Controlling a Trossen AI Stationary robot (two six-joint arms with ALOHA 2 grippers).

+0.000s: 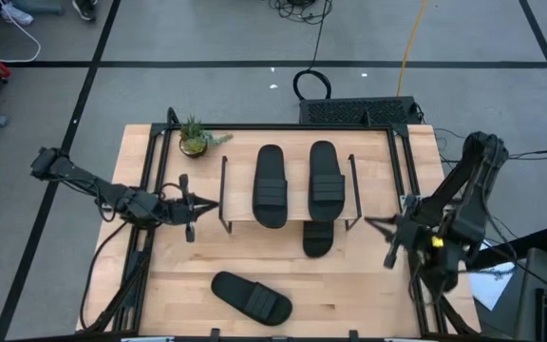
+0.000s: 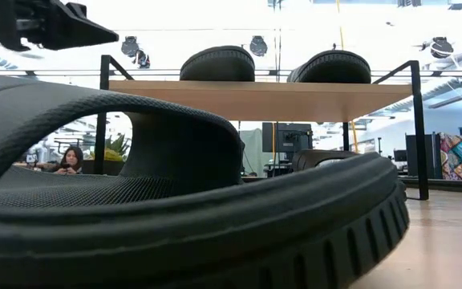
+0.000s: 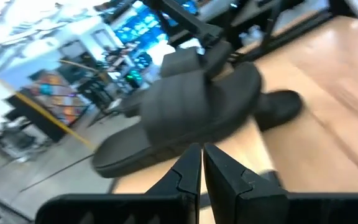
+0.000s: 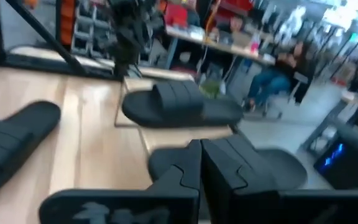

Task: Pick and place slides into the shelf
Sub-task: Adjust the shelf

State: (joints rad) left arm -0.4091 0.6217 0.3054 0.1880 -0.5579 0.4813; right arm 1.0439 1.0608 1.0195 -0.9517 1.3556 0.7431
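Note:
Two black slides (image 1: 269, 185) (image 1: 326, 180) lie side by side, soles down, on the plank top of the shelf (image 1: 288, 220) at the middle of the table. A third slide (image 1: 318, 237) lies on the table under the shelf, with its near end sticking out. The fourth slide (image 1: 252, 296) lies slantwise on the table near the front edge and fills the low view (image 2: 175, 201). My left gripper (image 1: 202, 202) hovers shut just left of the shelf, pointing at it. My right gripper (image 1: 373, 223) hovers shut just right of the shelf. Neither holds anything.
A small potted plant (image 1: 195, 140) stands at the table's far left corner. A dark mat (image 1: 359, 111) lies beyond the far edge. The shelf's black wire legs (image 1: 224, 195) (image 1: 353, 190) stand between each gripper and the slides. People sit in the room behind (image 2: 70, 160).

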